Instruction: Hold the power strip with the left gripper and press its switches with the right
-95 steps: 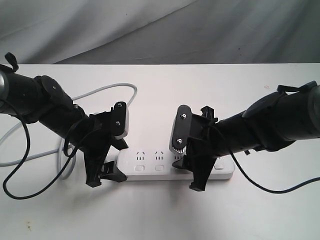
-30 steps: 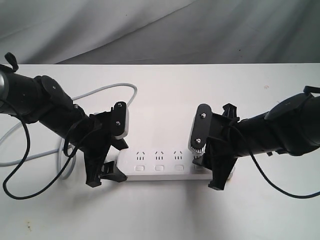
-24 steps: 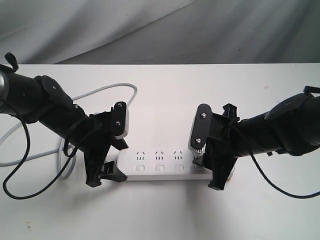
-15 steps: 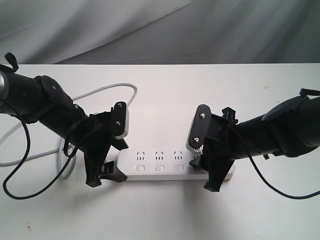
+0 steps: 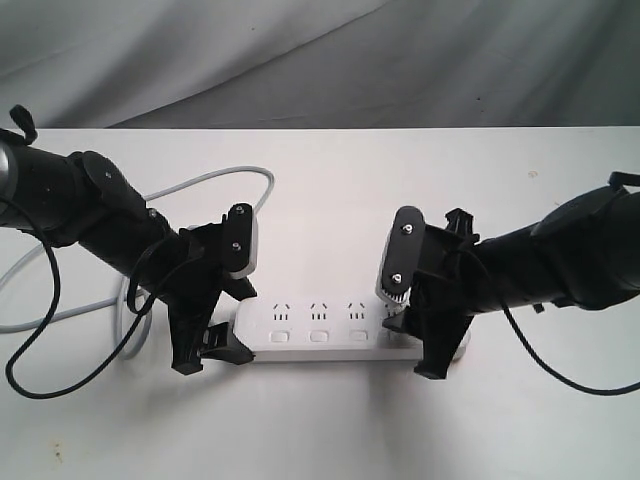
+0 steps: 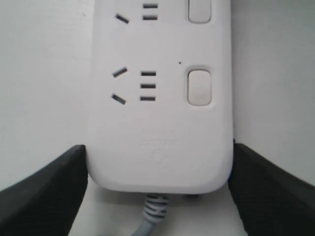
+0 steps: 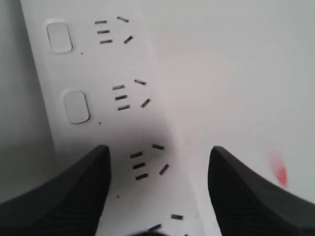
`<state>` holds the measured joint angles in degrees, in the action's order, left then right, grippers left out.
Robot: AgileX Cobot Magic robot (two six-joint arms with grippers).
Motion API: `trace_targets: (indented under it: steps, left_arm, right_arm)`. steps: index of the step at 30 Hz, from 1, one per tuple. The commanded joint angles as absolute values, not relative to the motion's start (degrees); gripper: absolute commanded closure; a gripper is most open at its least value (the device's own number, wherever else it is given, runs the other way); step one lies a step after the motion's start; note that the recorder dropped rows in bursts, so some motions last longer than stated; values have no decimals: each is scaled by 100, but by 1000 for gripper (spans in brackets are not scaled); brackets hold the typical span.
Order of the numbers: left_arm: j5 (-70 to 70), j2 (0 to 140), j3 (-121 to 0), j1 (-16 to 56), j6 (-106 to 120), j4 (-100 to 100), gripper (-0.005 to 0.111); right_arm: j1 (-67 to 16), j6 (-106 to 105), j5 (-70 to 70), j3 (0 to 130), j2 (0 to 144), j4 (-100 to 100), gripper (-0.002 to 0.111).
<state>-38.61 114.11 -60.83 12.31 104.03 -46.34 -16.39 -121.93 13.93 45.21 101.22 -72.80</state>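
Power strip lay flat on the near part of the white table, with its row of switches along the nearer edge. The left gripper was clamped across its cord end, one finger against each long side. The right gripper hung over the other end with jaws spread wide, gripping nothing; whether it touched a switch I could not tell. Farther back the grey cord looped on the table, and grey cloth hung behind.

A robot lab bench: white table, draped grey backdrop.
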Motion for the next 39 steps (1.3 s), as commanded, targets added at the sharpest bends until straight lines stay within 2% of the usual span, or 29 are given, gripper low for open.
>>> trace_targets:
  steps: [1, 8, 39]
  left_arm:
    - [-3880, 11425, -6098, 1255, 10387, -4612, 38]
    - [-3880, 11425, -6098, 1255, 10387, -4612, 38]
    - [-3880, 11425, -6098, 1255, 10387, -4612, 38]
  right_arm:
    - [-1585, -12259, 1306, 4566, 9574, -7192, 53]
    - [-1248, -12259, 1391, 4232, 9475, -7264, 53]
    - [-1249, -12273, 943, 3869, 9619, -7534, 53]
